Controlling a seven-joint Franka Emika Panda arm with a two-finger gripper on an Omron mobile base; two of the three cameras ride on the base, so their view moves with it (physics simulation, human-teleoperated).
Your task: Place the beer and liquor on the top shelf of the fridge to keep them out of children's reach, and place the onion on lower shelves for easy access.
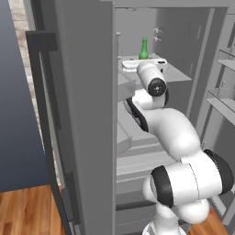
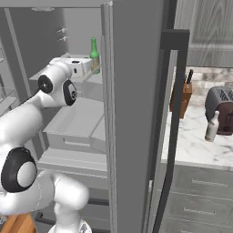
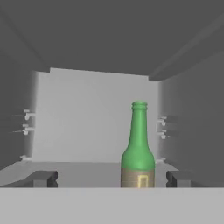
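Green glass is what I have in front of me: the beer (image 3: pixel 138 148) stands upright on the top shelf (image 3: pixel 83 168) of the fridge (image 1: pixel 87 114), well inside the pale grey interior, with the back wall behind it. In the hand view my end effector (image 3: pixel 112 178) points straight at it, the two dark fingertips (image 3: pixel 43 178) spread wide on either side, the bottle between them but closer to the right one and not touched by either, so I read the jaws as apart and empty. From the base cameras the hand sits at the front edge of that shelf with the bottle just beyond it. The beer looks placed to me. The liquor (image 2: pixel 212 126) is out on the marble bench (image 2: pixel 195 145), upright, just beside a dark toaster (image 2: pixel 220 109) and near a knife block (image 2: pixel 181 98). I judge it heavier than the beer, rigid, smooth and likely slippery, and breakable if it tips against the stone. Its short neck gives little to hold, so I would close on the rounded body, somewhere around mid-height, fingers level, to keep it from swinging. The toaster so close on one side is my worry; I would approach from the open front. I cannot pick out the onion from here.
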